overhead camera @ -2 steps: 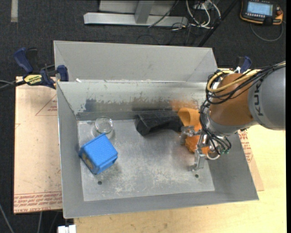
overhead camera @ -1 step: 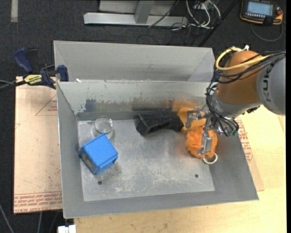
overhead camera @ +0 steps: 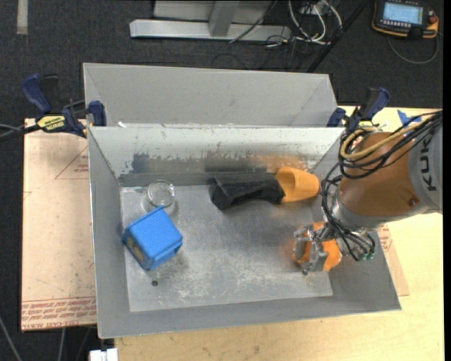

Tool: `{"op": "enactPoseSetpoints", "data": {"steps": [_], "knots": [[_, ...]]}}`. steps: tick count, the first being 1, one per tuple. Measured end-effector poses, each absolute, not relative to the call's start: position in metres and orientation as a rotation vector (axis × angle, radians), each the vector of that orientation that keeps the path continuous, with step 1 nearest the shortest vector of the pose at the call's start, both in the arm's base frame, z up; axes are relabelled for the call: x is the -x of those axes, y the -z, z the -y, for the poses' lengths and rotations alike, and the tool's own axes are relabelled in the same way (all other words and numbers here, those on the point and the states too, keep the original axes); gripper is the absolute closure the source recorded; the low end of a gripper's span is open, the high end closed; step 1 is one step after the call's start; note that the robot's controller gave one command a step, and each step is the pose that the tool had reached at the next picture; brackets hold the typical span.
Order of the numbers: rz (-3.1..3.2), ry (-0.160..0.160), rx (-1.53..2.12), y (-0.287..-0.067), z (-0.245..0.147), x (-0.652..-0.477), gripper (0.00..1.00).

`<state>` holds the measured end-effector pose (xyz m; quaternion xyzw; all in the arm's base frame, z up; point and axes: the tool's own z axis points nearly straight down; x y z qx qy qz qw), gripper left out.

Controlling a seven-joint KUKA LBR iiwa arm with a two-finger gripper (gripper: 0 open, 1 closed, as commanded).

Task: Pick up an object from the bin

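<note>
At four o'clock, hard by the right wall of bin [overhead camera: 211, 144]: gripper [overhead camera: 308, 255], grasp impossible to tell behind its orange cover. Open floor at centre. Nearest, at one o'clock: black-and-orange object [overhead camera: 243, 192], possibly a tool; blue cube [overhead camera: 153, 240] at eight.

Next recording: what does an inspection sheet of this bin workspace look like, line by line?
Surface: grey metal bin, floor scuffed and speckled.
Job's things: blue cube front left; clear cup just behind it; black piece meeting an orange cone along the back wall.
Clutter: nothing seen.
Grippers: gripper low at the floor's right, apart from all four things.
Cables: black loops on the arm.
Surroundings: dark floor; handheld pendant top right.
</note>
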<state>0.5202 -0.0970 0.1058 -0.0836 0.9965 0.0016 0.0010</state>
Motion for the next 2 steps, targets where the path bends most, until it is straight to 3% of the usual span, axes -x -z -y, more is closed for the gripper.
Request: {"op": "enactPoseSetpoints", "data": {"steps": [1,2], "knots": [[-3.128,-0.005,0.264,-0.106,0.097,-0.520,1.00],[-3.119,-0.005,0.326,-0.239,0.088,-0.517,1.00]]}}
